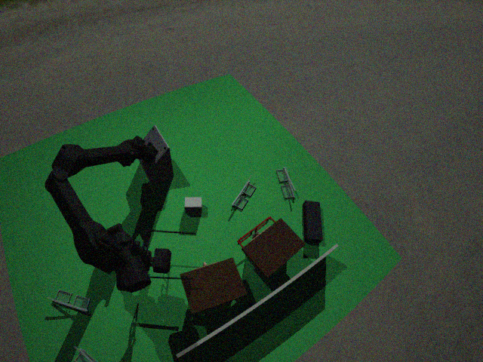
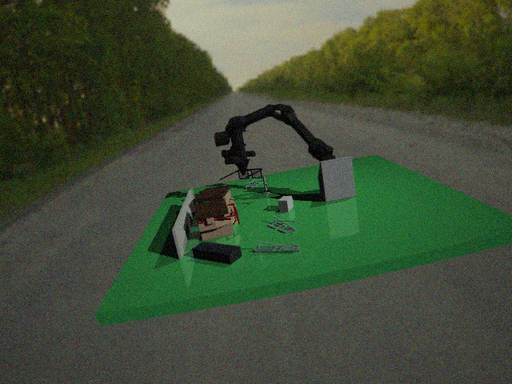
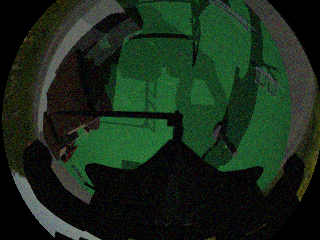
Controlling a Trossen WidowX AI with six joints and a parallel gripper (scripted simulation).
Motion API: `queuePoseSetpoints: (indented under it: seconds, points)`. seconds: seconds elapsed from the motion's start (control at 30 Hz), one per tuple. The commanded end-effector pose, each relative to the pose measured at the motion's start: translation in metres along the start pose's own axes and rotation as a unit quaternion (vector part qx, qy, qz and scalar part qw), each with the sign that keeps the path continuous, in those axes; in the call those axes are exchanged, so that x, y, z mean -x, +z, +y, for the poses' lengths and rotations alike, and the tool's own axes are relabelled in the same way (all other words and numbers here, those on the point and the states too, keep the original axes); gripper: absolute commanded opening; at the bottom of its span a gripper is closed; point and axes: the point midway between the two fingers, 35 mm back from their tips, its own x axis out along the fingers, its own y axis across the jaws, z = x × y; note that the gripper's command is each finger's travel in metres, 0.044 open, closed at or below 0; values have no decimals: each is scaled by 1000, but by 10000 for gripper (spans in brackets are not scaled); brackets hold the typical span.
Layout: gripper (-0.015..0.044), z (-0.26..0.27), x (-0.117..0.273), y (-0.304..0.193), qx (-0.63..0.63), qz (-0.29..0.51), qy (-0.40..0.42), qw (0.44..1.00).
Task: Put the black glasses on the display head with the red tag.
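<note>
My gripper (image 2: 244, 171) (image 3: 174, 143) is shut on the black glasses (image 1: 167, 231) (image 2: 255, 169) (image 3: 110, 115), held above the mat beside the bare head; its tips are hidden in the top view. The glasses' temples are spread, one reaching towards that head in the top view. The bare head (image 1: 213, 284) (image 2: 214, 191) (image 3: 67, 95) has a brown top and wears no glasses. A second brown-topped head (image 1: 272, 247) (image 2: 217, 230) stands beside it with red glasses (image 1: 255, 229) (image 2: 237, 213) at its face. I cannot make out a red tag on either head.
A pale upright panel (image 1: 257, 299) (image 2: 182, 229) stands behind the heads. A black box (image 1: 312, 222) (image 2: 217, 252) lies beside the second head. A white cube (image 1: 192, 203) (image 2: 285, 204) and several grey glasses (image 1: 287, 191) (image 2: 276, 249) lie on the green mat (image 1: 218, 117) (image 2: 393, 231).
</note>
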Motion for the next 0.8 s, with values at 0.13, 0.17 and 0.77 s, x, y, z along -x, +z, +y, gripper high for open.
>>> queuePoseSetpoints:
  seconds: [0.13,0.17,0.77]
  points:
    - [0,24,1,-26,-88,4,3,996]
    - [0,27,1,-29,-99,4,3,995]
    - [0,65,-1,-94,-304,5,-3,953]
